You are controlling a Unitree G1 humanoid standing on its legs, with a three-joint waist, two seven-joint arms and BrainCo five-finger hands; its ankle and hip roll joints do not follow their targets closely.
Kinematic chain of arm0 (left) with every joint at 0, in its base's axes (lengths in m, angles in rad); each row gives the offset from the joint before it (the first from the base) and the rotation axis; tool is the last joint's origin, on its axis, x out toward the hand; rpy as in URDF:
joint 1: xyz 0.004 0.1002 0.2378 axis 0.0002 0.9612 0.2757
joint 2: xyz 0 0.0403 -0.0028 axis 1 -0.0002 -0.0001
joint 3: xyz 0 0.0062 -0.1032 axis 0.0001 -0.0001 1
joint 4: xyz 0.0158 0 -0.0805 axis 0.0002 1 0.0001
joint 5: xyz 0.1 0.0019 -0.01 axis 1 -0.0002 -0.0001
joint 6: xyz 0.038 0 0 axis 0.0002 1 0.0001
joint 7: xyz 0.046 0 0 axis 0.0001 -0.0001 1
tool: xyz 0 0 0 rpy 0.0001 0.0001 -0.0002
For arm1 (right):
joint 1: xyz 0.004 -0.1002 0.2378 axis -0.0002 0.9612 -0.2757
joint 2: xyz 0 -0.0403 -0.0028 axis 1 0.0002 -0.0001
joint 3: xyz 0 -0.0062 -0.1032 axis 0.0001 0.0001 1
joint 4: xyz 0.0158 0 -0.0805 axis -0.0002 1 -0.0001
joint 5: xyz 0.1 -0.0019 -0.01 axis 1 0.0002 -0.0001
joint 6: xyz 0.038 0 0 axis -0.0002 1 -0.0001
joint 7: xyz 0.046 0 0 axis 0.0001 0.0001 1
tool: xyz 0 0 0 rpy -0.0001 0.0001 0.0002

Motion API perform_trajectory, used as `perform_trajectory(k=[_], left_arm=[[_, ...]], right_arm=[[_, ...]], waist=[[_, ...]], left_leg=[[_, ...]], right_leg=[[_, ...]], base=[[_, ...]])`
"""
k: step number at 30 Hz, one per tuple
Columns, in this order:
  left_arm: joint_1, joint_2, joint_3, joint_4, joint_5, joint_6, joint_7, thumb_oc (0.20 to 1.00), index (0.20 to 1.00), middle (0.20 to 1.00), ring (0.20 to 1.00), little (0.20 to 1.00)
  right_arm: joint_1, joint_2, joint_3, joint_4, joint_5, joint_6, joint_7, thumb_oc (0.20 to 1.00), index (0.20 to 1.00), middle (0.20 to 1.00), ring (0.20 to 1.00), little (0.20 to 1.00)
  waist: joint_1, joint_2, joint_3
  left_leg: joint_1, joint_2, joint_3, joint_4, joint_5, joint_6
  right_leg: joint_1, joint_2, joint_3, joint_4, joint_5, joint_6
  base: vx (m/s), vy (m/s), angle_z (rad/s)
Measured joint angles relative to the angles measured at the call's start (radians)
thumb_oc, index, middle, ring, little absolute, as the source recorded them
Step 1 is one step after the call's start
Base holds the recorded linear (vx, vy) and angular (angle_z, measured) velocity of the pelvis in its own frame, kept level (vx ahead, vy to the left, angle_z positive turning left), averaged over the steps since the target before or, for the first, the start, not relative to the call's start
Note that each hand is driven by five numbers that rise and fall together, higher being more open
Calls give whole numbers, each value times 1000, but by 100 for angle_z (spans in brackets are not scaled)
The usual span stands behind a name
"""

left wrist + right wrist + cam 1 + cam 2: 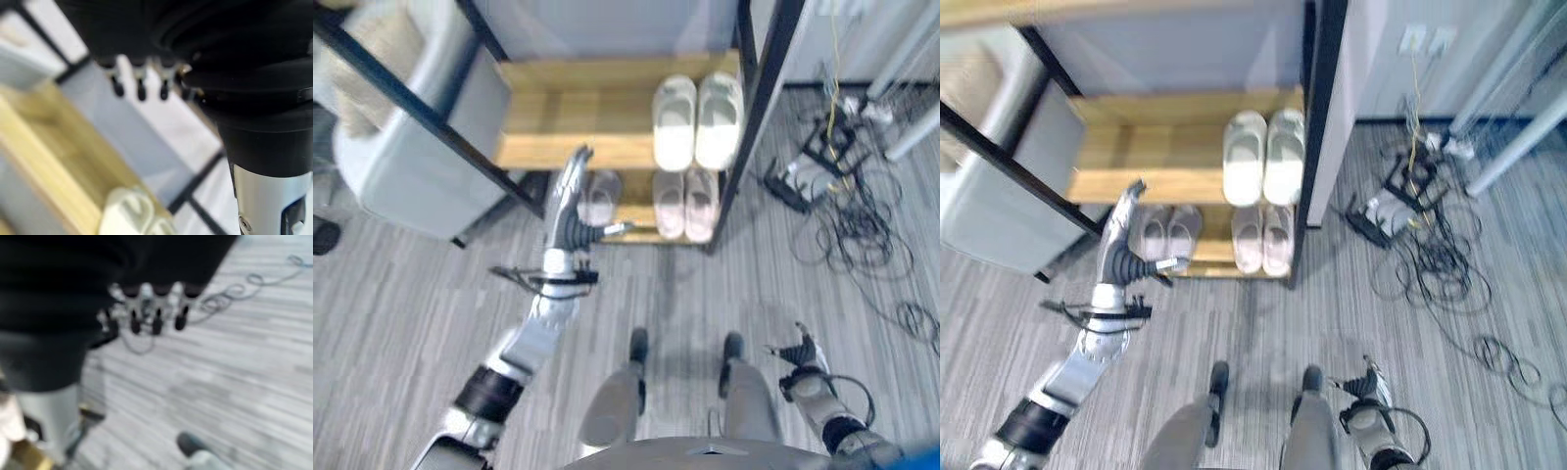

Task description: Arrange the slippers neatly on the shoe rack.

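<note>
A: White slippers (pixel 697 119) are being carried as a side-by-side pair by the upper wooden shelf of the shoe rack (pixel 558 122), at that shelf's right end.

B: And lower down on the rack?

A: A pale pink pair (pixel 686 204) is being kept on the lower shelf, right under the white pair, and a greyish pair (pixel 1167 231) is being kept beside it, to the left.

B: How is the left hand (pixel 570 201) being held?

A: It is being held up in front of the rack's lower shelf, over the greyish pair, fingers straight and spread, thumb out, nothing being gripped.

B: The right hand (pixel 800 351)?

A: It is being kept low, well away from the rack, over the grey floor (pixel 401 294), fingers loosely extended and empty. Tangled cables (pixel 847 211) are being left lying on the floor to the rack's right.
</note>
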Motion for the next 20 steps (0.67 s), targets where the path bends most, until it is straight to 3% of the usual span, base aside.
perform_trajectory(k=[4, 5, 6, 8, 9, 13, 16, 17, 20], left_arm=[[115, -48, 17, 187, -345, -13, -160, 1000, 1000, 1000, 1000, 1000], [111, -53, 19, 279, -442, 27, -201, 1000, 1000, 1000, 1000, 1000], [128, -73, 40, 368, -482, 24, -252, 1000, 1000, 1000, 1000, 1000], [115, -106, 63, 541, -541, 82, -284, 1000, 1000, 1000, 1000, 1000], [125, -106, 63, 601, -534, 83, -309, 1000, 1000, 1000, 1000, 1000], [88, -192, 145, 1122, -483, 115, -366, 1000, 1000, 1000, 1000, 1000], [87, -208, 191, 1304, -412, 102, -423, 1000, 1000, 1000, 1000, 1000], [94, -215, 222, 1372, -382, 123, -431, 1000, 1000, 1000, 1000, 1000], [107, -218, 269, 1407, -342, 127, -443, 1000, 1000, 1000, 1000, 1000]], right_arm=[[30, -5, -41, 56, 1, 13, 21, 1000, 1000, 1000, 1000, 1000], [36, -5, -50, 66, 2, 16, 34, 1000, 1000, 1000, 1000, 1000], [31, 1, -75, 98, 2, 16, 49, 1000, 1000, 1000, 1000, 1000], [53, 6, -103, 120, 6, 32, 65, 1000, 1000, 1000, 1000, 1000], [63, 7, -109, 128, 14, 31, 75, 1000, 1000, 1000, 1000, 1000], [125, 24, -136, 192, 45, 31, 113, 1000, 1000, 1000, 1000, 1000], [161, 32, -152, 217, 75, 23, 139, 1000, 1000, 1000, 1000, 1000], [182, 37, -154, 223, 83, 23, 153, 1000, 1000, 1000, 1000, 1000], [185, 34, -154, 228, 101, 23, 176, 1000, 1000, 1000, 1000, 1000]], waist=[[23, 10, -79], [15, 9, -90], [14, 9, -95], [7, 0, -118], [9, -5, -131], [4, -23, -193], [9, -28, -215], [3, -22, -218], [9, -17, -227]], left_leg=[[49, 6, -4, -28, 0, 1], [55, 9, -6, -29, 8, 7], [76, 14, -10, -41, 5, 1], [116, 19, -9, -54, 8, 6], [127, 24, -8, -64, 2, -1], [195, 43, -4, -104, 2, 2], [200, 51, -6, -114, 0, 2], [211, 51, -12, -114, 1, 7], [217, 51, -9, -113, -3, 5]], right_leg=[[48, 3, -17, -20, -18, -4], [60, 4, -23, -22, -16, 0], [81, 9, -29, -32, -15, 1], [116, 14, -33, -46, -21, -3], [127, 14, -33, -48, -26, -9], [194, 34, -39, -90, -25, -9], [216, 41, -49, -105, -23, -7], [229, 40, -57, -115, -23, -10], [229, 40, -57, -116, -22, -9]], base=[[59, -57, 9], [135, -81, 5], [130, -77, 7], [77, -33, 1], [97, -47, -4], [43, -44, -4], [12, -30, 6], [-13, -23, 12], [-8, -22, 2]])
